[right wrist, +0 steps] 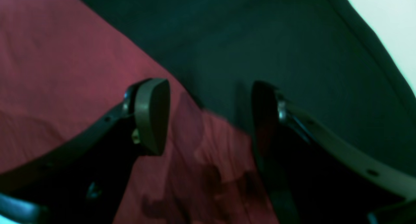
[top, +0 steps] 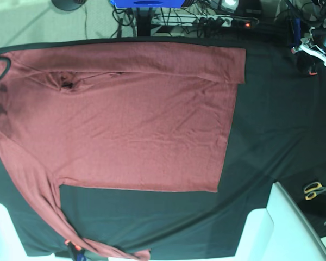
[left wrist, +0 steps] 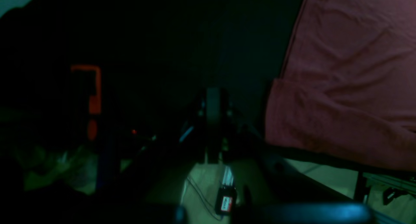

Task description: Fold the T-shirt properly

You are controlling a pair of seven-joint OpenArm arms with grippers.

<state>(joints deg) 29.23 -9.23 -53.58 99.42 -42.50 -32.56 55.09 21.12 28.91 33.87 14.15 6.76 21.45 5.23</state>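
We see the thin, limp T-shirt spread across the table's left and middle, left gripper clenched empty, right gripper part open over the shirt's edge, best pinched at hems.

— Where are you looking from in the base view?
— From straight above, well back: you see most of the T-shirt spread on the black table covering.
— And your wrist views?
— The right one sits close over the shirt's edge, facing down. The left one looks low and sideways past the table's edge, dark and blurred. All three share the red fabric.
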